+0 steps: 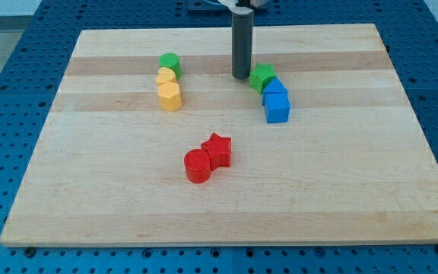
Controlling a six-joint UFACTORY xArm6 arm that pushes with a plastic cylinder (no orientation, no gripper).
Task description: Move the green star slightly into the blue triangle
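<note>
On the wooden surface [112, 190], toward the view's left, a green block [169, 63], roundish in shape, sits at the top of a short column; a yellow block [166, 76] touches it just below, and a second yellow block [170, 97] touches that one in turn. Nearer the view's bottom, a red cylinder [197, 166] rests against a red star [218, 148] up and to its right. My tip [241, 77] stands right of centre near the view's top, just beside the left edge of the green star [262, 77]; actual contact cannot be judged. There are no fingers here, only the bare rod. The green star touches the blue triangle [274, 87] at its lower right, and a blue cube [277, 107] sits directly below, touching that triangle.
</note>
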